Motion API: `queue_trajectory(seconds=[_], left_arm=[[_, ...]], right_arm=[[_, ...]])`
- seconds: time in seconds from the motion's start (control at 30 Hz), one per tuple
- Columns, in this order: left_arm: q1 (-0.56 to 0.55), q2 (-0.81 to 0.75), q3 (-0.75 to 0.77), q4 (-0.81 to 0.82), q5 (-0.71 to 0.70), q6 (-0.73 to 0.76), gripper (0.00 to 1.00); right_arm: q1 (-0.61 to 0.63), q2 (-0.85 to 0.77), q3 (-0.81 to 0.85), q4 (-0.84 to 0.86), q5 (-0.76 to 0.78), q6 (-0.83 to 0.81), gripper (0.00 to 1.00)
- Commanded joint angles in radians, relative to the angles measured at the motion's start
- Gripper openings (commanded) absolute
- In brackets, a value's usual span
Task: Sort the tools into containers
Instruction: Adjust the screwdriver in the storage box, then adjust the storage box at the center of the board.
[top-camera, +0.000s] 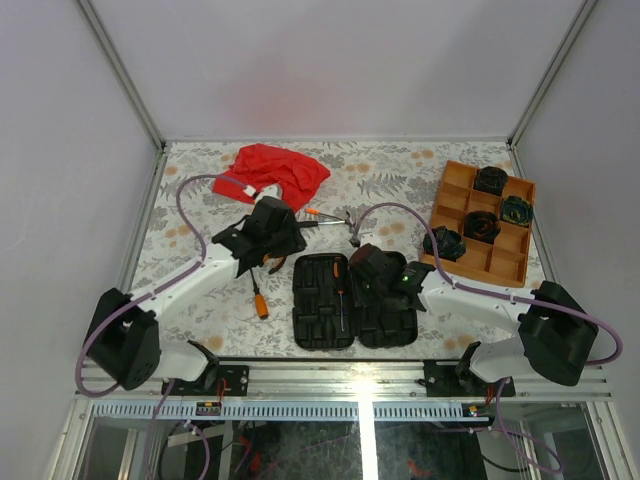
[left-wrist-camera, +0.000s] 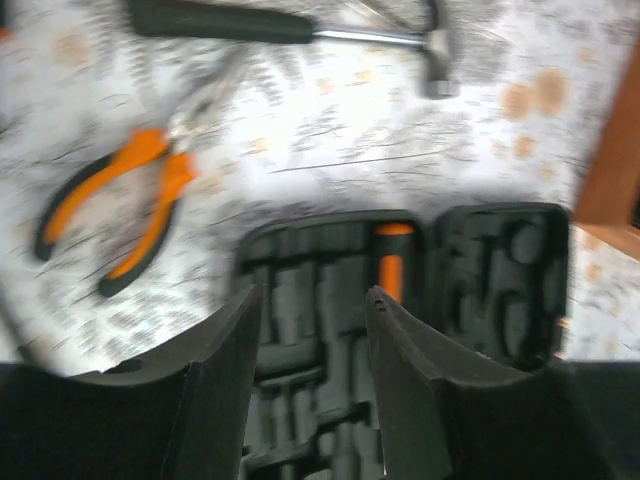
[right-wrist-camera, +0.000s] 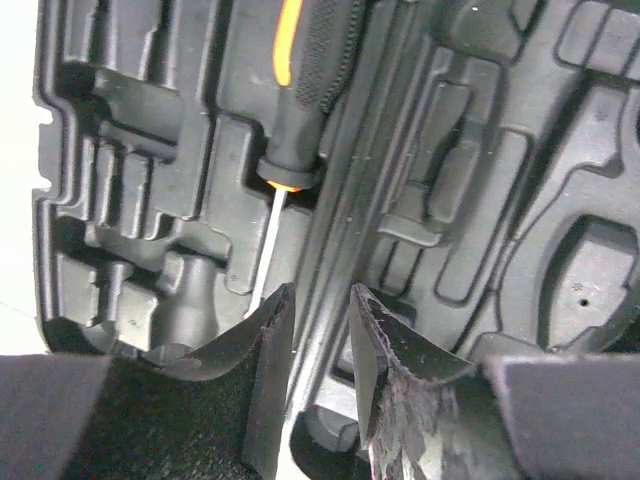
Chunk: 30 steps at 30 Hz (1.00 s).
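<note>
**Right pincer** (right-wrist-camera: 320, 300): spread narrowly and pinching nothing, with its fingertips low over the hinge ridge of the black case (right-wrist-camera: 500, 200). Just ahead of it and slightly left, a screwdriver (right-wrist-camera: 300, 90) lies in a moulded slot, its shaft passing close to the left fingertip.

- Risk: a sideways drift while lifting could catch the shaft and lever the tool out. Whether the tool is fully seated cannot be judged.

**Left pincer** (left-wrist-camera: 315, 300): spread and empty above the same case. The pliers (left-wrist-camera: 130, 195) lie ahead and to its left, and the hammer (left-wrist-camera: 220, 20) farther ahead, both on the surface (left-wrist-camera: 330, 130).

- Risk: this view is blurred, so a misaligned grasp on the pliers is possible.

**Hidden or unclear:** the fingers hide the case's near edge, and the arms largely cover the pliers from above. Ahead and right of the right pincer, the orange tray (top-camera: 500, 262) holds coiled bundles (top-camera: 482, 226).
</note>
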Motion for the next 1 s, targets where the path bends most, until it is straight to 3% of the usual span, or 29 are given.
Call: queue_trajectory(seconds=[0.0, 0.2, 0.43, 0.77, 0.97], left_arm=[[0.017, -0.133, -0.119, -0.155, -0.245, -0.067, 0.47], [0.033, -0.202, -0.229, -0.232, -0.253, -0.119, 0.49], [0.033, -0.19, -0.332, -0.189, -0.178, -0.159, 0.51], [0.034, -0.129, -0.366, -0.141, -0.156, -0.16, 0.52], [0.049, -0.097, -0.371, -0.13, -0.156, -0.153, 0.52]], right_arm=[[-0.025, -0.033, -0.014, -0.024, 0.061, -0.026, 0.36], [-0.035, -0.009, -0.033, 0.025, 0.015, -0.026, 0.38], [-0.055, 0.022, -0.036, 0.068, 0.001, -0.035, 0.39], [-0.091, 0.086, -0.04, 0.114, -0.015, -0.036, 0.38], [-0.128, 0.116, -0.061, 0.14, -0.014, -0.003, 0.31]])
